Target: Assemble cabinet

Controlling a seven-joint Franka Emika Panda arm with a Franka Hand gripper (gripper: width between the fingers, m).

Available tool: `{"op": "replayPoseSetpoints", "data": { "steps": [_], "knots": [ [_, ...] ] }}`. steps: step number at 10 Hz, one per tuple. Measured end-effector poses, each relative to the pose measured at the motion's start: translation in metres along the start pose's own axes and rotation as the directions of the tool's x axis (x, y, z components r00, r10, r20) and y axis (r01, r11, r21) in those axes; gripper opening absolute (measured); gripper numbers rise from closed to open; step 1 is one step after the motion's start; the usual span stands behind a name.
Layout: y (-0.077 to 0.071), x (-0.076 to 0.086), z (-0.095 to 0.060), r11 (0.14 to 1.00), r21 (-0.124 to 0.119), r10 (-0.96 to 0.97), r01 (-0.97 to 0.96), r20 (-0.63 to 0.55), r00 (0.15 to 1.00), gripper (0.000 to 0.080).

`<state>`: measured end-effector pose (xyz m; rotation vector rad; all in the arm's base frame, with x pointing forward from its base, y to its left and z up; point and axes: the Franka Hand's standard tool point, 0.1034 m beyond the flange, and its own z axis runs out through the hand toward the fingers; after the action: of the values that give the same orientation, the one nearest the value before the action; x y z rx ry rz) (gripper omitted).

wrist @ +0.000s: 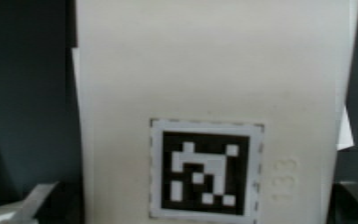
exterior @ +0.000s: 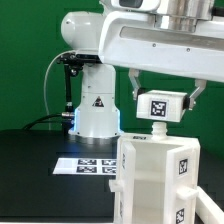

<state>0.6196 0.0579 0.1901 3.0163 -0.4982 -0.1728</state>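
The cabinet's white box [exterior: 135,185] stands upright at the front of the exterior view's right, with marker tags on its sides. Just above its top, held in my gripper, hangs a flat white cabinet panel [exterior: 160,105] bearing a black-and-white tag. My gripper [exterior: 163,100] comes down from above, its dark fingers pressed against the panel's two sides, shut on it. In the wrist view the panel [wrist: 194,90] fills the middle, with its tag [wrist: 206,168] facing the camera. A grey fingertip [wrist: 12,208] shows at one lower corner, and the other finger is at the opposite edge.
The arm's white base [exterior: 95,110] stands at the back on the black table [exterior: 30,175], with a black cable post [exterior: 66,85] beside it. The marker board [exterior: 95,164] lies flat between the base and the box. A green wall is behind.
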Motion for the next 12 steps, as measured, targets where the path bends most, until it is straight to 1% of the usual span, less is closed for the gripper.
{"op": "replayPoseSetpoints", "data": {
  "steps": [1, 6, 7, 8, 9, 12],
  "knots": [
    [-0.002, 0.001, -0.001, 1.0, 0.001, -0.008, 0.008, -0.007, 1.0, 0.0568],
    [0.001, 0.001, -0.001, 1.0, 0.005, -0.004, 0.004, -0.002, 1.0, 0.0567],
    [0.003, 0.001, 0.0, 1.0, 0.015, -0.015, 0.015, -0.021, 1.0, 0.0567],
    [0.007, -0.003, 0.005, 1.0, 0.02, -0.012, 0.012, -0.026, 1.0, 0.0567],
    [0.009, -0.006, 0.01, 1.0, 0.019, -0.01, 0.011, -0.025, 1.0, 0.0567],
    [0.012, -0.007, 0.018, 1.0, 0.019, -0.006, 0.007, -0.03, 1.0, 0.0567]
  ]
}}
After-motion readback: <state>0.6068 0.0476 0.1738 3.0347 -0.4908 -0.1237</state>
